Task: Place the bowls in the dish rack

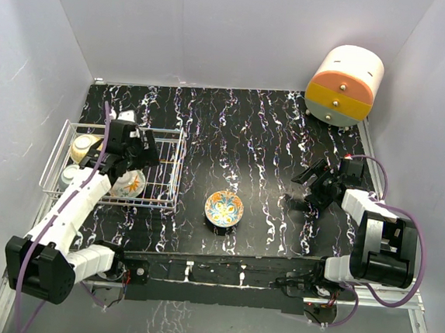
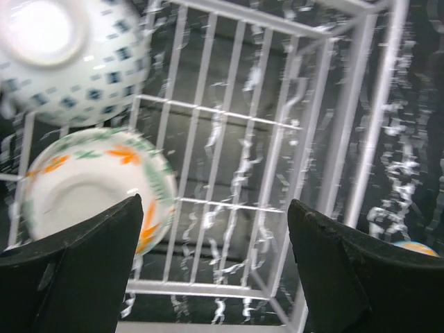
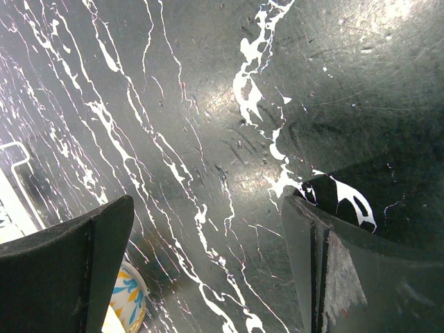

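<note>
Left gripper (image 2: 215, 208) is released, jaws spread and empty, above the dish rack (image 2: 374, 104). The flower bowl (image 2: 83, 187) lies in the rack just under one finger, with the blue-white bowl (image 2: 69, 62) beyond it. Best exit is straight up, clear of the wires. The yellow-teal bowl (image 1: 224, 208) sits on the desk (image 3: 208, 104) between both grippers. Right gripper (image 3: 208, 208) is spread and empty.

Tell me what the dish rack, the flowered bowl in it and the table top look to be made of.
Dish rack: thin wire, probably metal with a white coating; bars uniformly white and smooth.
Flowered bowl: glazed ceramic, by its glossy cream surface and painted orange-green leaves.
Table top: black with white marble-like veins, semi-gloss; fine scratches suggest a printed sheet or laminate, not stone.
</note>
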{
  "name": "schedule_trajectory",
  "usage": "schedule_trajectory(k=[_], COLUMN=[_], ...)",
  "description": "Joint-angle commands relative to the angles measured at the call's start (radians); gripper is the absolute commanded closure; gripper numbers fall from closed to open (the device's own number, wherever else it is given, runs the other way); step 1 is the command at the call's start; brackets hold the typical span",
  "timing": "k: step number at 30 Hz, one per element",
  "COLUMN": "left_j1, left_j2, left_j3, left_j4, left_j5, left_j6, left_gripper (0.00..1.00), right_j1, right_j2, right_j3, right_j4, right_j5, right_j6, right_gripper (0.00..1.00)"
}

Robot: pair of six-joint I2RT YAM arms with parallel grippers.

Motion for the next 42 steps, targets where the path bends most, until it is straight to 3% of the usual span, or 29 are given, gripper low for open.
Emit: schedule_trajectory(k=[1,8,24,34,42], left_j1=[-0.010,-0.012,-0.010,-0.009,-0.009], left_j2=[0.008,0.092,0.109,0.085,0.009], left_j3=[-0.004,-0.050,-0.067,-0.054,-0.054], left_j4=[0.151,0.192,0.014,-0.005,0.051], left_j5=[0.222,0.213,-0.161,-0.270,-0.202], left_j6=[-0.007,-0.033,-0.023,-0.021,-0.015], left_gripper=[0.18,0.18,0.14,0.12,0.12], right_j1=[-0.001,-0.002,-0.001,-0.001,-0.002], right_j2=[-0.009,-0.001,-0.004,-0.011,-0.012], right_j3=[-0.005,0.002,0.000,-0.003,-0.002], right_j4=[0.031,0.029,0.031,0.026,0.026], right_j5=[0.006,0.008,0.003,0.004,0.004], right_j6=[-0.010,-0.010,-0.010,-0.013,-0.013], right_gripper=[0.09,0.09,0.09,0.09,0.09])
